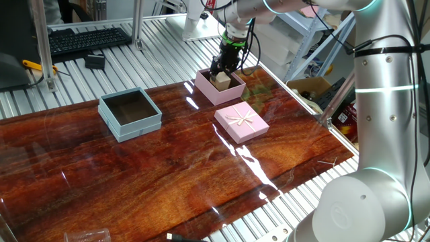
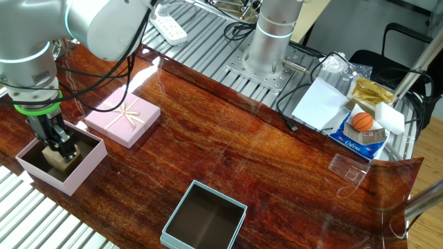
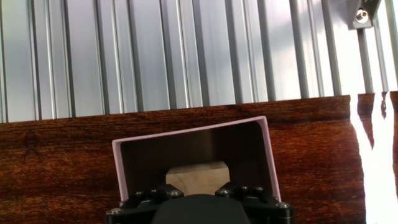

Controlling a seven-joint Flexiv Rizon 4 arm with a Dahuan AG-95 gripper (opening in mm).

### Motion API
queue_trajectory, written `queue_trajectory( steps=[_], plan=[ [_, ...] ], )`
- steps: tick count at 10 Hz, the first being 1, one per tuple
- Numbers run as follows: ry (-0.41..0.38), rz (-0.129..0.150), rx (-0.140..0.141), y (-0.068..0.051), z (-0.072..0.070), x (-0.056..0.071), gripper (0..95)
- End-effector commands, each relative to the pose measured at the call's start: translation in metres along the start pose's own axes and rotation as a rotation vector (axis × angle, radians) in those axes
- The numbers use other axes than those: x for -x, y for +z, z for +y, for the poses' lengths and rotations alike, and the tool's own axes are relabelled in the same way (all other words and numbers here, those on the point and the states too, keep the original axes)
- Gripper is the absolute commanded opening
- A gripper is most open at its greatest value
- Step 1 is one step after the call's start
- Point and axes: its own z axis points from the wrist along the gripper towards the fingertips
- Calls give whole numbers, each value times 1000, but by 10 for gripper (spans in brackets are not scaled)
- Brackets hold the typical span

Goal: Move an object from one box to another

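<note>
**Pincer down inside the pink box, at the cube**

I take the pink box (image 1: 220,87) as my landmark. It sits on the wood-grain table (image 1: 168,168), close to the edge where the ribbed metal surface (image 3: 186,56) begins. From my station I see the wooden cube (image 2: 59,158) resting on the dark floor of this box, upright and flat on one face.

The pincer (image 1: 221,70) points straight down into the pink box, with its fingers on either side of the cube. In the hand view the cube (image 3: 198,177) shows just ahead of the pincer's black body, between the two finger mounts. The fingertips themselves are hidden, so I cannot tell whether the pincer is clamped on the cube or merely straddles it with a gap.

Just beside the pink box, further in on the table, lies the flat pink lid (image 1: 241,122) with its ribbon bow, apart from the box. Well apart from the pink box, across the table, stands the blue-grey box (image 1: 130,113), upright with its dark brown interior showing; I see nothing inside it.

Beyond the pink box, off the table, a black keyboard (image 1: 87,38) lies on the metal surface.
</note>
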Motion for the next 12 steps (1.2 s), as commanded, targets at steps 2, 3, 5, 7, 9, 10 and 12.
queue_trajectory(
  steps=[2, 3, 5, 7, 9, 10, 12],
  plan=[
    [4, 5, -1, -7, 2, -3, 0],
    [5, 7, -3, -10, 2, -4, 0],
    [5, 9, -5, -16, 3, -3, 0],
    [5, 11, -11, -24, 3, -3, 0],
    [6, 13, -14, -30, 3, -3, 0],
    [5, 12, -19, -35, 3, -3, 0],
    [6, 15, -21, -41, 4, -3, 0]
  ],
)
